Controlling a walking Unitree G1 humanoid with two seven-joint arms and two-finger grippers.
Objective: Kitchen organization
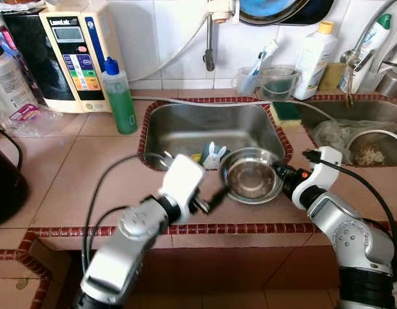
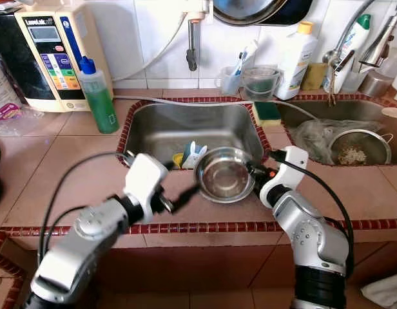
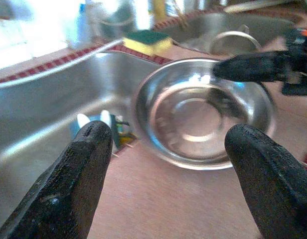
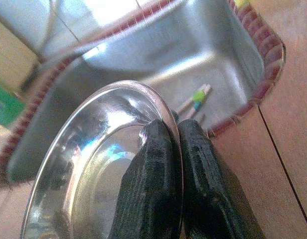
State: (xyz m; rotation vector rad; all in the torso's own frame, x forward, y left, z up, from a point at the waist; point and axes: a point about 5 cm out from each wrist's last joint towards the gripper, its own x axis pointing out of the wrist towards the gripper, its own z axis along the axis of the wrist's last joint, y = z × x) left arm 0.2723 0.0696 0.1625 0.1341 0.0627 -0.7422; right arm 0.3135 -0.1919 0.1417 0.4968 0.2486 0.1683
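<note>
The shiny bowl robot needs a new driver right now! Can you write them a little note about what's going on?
Right gripper: shut on the rim of the steel bowl, one finger inside, one outside.
Left gripper: open, empty, pointing at the bowl's near side, not touching it.
The bowl is held up over the front edge of the left sink, empty.
Done: bowl gripped. Left: carry it where it belongs; the place isn't evident. Probably keep the left gripper clear or use it for support.

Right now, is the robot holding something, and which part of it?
Yes. The right hand pinches the steel bowl by its rim. The left hand is open, holding nothing.
</note>
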